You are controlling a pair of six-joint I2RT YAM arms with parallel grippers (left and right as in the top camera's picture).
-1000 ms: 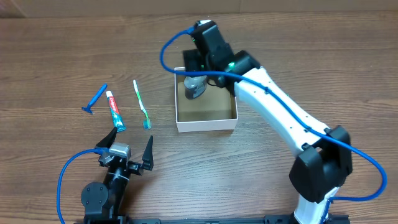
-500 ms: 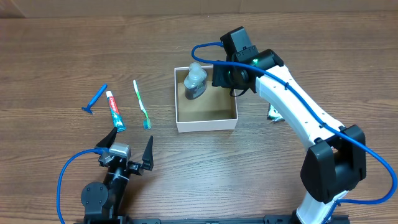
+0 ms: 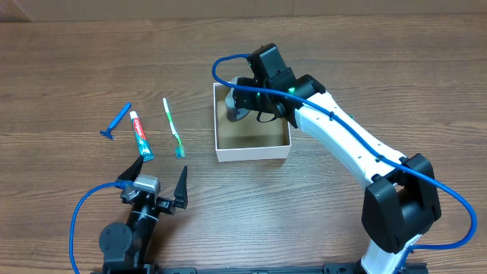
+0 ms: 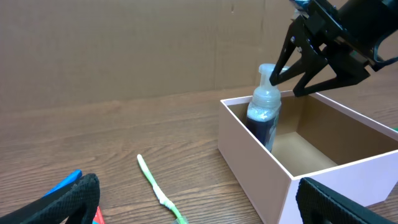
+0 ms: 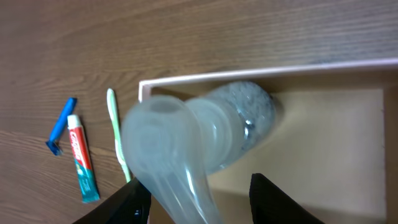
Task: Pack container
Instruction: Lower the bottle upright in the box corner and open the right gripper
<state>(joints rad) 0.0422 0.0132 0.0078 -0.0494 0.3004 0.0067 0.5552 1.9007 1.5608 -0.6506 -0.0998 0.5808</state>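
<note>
The white right arm (image 3: 342, 144) reaches over the brown wooden table (image 3: 68, 61) to the small square white cardboard container (image 3: 253, 152) at mid-table. Its right gripper (image 4: 285, 84) hangs with jaws spread over a clear plastic pump bottle (image 4: 264, 109) standing in the container's far left corner. The left gripper (image 3: 156, 181), near, is also released, and a green-white toothbrush (image 3: 173, 128), a toothpaste tube (image 3: 140, 135) and a blue razor (image 3: 116, 122) lie left of the container.

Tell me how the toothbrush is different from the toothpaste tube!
The toothbrush is long and skinny; the toothpaste tube is shorter and fatter. The toothbrush is pale green; the toothpaste tube is teal, red and white. The toothbrush lies nearer the container than the toothpaste tube does. Both lie flat on the wooden table, outside the container.
</note>
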